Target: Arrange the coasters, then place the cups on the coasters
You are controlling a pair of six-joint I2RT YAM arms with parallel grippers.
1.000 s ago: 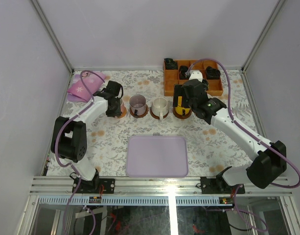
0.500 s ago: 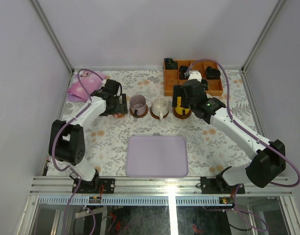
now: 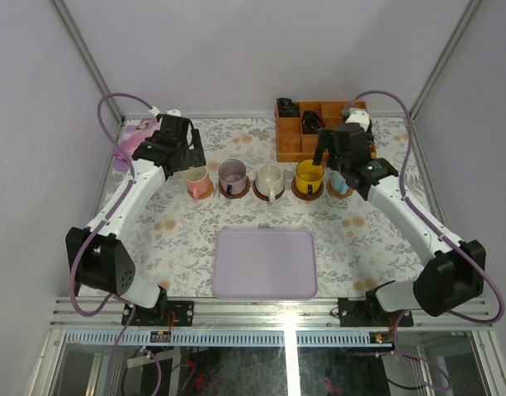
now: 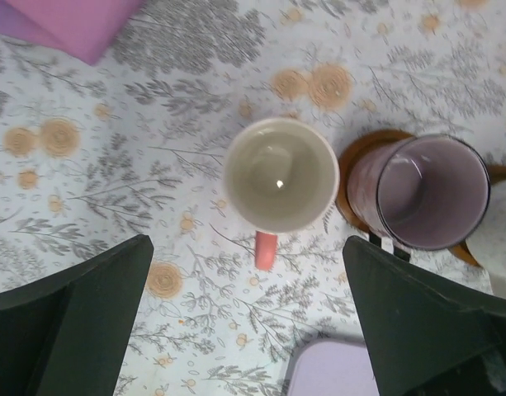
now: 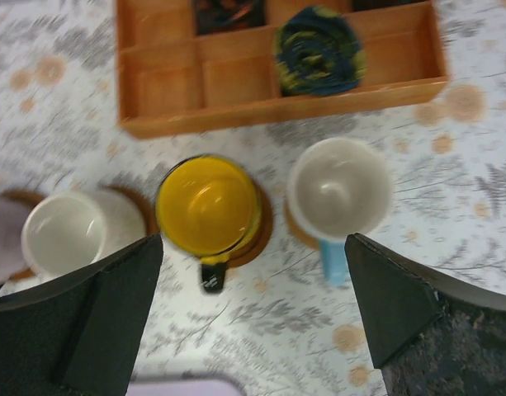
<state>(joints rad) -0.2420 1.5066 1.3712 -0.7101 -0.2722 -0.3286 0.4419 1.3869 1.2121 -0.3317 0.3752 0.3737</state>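
Five cups stand in a row across the table: pink (image 3: 197, 183), purple (image 3: 233, 176), white (image 3: 270, 179), yellow (image 3: 309, 173) and light blue (image 3: 341, 183). Brown coasters show under the purple cup (image 4: 360, 165), the white cup (image 5: 137, 206), the yellow cup (image 5: 261, 231) and the blue cup (image 5: 294, 227). A coaster also shows under the pink cup (image 4: 280, 175) from above. My left gripper (image 3: 178, 148) (image 4: 246, 272) hangs open above the pink cup, holding nothing. Also open and holding nothing, my right gripper (image 3: 346, 155) (image 5: 253, 247) hovers above the yellow cup (image 5: 207, 205) and the blue cup (image 5: 339, 187).
An orange-brown compartmented box (image 3: 323, 132) (image 5: 277, 66) with dark rolled items stands at the back right. A lavender tray (image 3: 265, 262) lies near the front middle. A pink cloth (image 3: 133, 144) (image 4: 71, 21) lies at the back left. Grey walls enclose the table.
My left gripper has opened, let go of the pink cup and lifted back-left above it. My right arm has moved right, off the yellow cup toward the blue one.
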